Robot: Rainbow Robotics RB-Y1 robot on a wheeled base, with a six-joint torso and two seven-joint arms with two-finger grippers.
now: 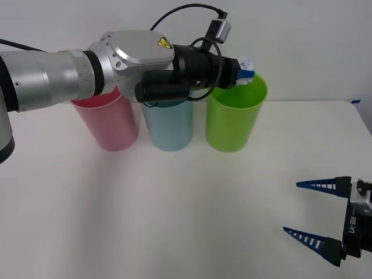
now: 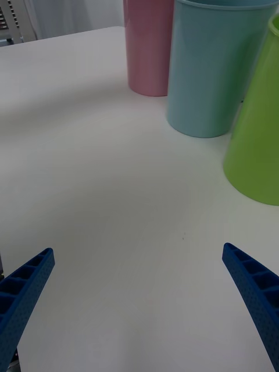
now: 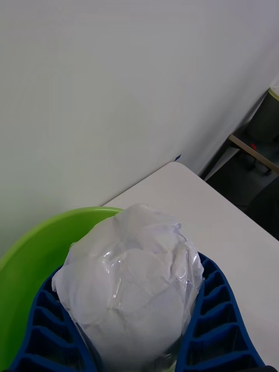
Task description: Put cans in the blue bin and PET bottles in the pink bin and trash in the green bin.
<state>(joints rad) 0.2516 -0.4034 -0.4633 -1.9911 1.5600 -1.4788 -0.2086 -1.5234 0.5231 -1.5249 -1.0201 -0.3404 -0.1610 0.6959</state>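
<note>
Nearly done: your left gripper (image 1: 247,68), clamped on the trash (image 3: 131,279), hangs over the green bin (image 1: 235,116) (release remains); the right gripper (image 1: 317,212) waits, spread apart.

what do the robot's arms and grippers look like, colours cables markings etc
The left arm is silver-grey metal with a yellow warning sticker, a black cylindrical wrist and looping black cables to a small grey camera. The left gripper and right gripper have blue ribbed tapered fingers; the right one's black base reads RB-Y1.
</note>
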